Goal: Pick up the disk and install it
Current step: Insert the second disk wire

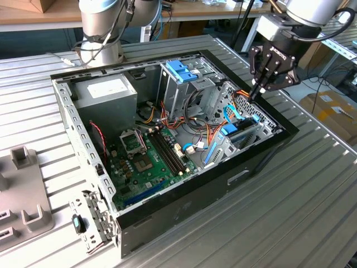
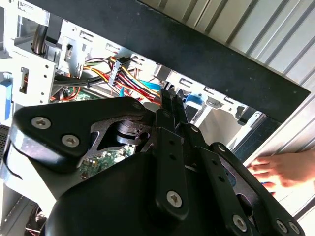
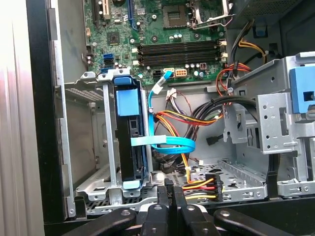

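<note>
The flat grey hard drive with light-blue carrier rails already sits upright in its metal bay, while the black gripper hovers just above with jaws clenched on nothing.

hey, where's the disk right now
The disk stands on edge in the metal drive bay inside the computer case, beside the thin blue cable; the gripper is just by that bay.

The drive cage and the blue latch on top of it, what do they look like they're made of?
The drive cage looks like bare sheet metal, probably steel: dull silver-grey, thin folded walls with punched holes. The blue latch on top looks like moulded plastic: even bright blue colour and a smooth, slightly glossy surface. The claw hangs by the case's far corner and touches neither.
</note>
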You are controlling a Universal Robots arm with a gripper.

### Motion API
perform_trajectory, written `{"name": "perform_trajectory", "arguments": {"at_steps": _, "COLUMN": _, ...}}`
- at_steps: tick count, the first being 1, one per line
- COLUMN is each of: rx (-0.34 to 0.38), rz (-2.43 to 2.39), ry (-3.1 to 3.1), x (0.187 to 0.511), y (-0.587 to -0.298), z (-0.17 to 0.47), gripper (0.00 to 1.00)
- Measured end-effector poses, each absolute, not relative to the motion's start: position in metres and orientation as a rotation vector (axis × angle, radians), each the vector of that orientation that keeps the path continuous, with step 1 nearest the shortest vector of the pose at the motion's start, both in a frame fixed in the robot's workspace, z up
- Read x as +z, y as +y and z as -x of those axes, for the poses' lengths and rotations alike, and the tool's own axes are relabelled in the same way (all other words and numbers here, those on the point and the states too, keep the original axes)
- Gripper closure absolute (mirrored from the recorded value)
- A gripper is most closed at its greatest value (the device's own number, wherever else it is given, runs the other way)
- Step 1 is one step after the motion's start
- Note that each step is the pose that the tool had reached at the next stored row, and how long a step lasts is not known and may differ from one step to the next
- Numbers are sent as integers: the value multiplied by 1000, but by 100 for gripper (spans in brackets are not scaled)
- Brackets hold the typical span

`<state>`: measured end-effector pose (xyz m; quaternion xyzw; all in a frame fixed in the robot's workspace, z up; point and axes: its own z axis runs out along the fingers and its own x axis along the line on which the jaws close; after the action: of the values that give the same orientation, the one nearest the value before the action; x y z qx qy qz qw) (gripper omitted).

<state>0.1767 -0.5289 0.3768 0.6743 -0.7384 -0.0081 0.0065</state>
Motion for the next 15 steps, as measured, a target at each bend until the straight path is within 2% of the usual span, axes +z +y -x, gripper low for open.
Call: {"name": "perform_trajectory", "arguments": {"at_steps": 15, "rx": -25, "rz": -2108, "ry": -2312, "x": 376, "y": -541, "z": -170, "gripper": 84}}
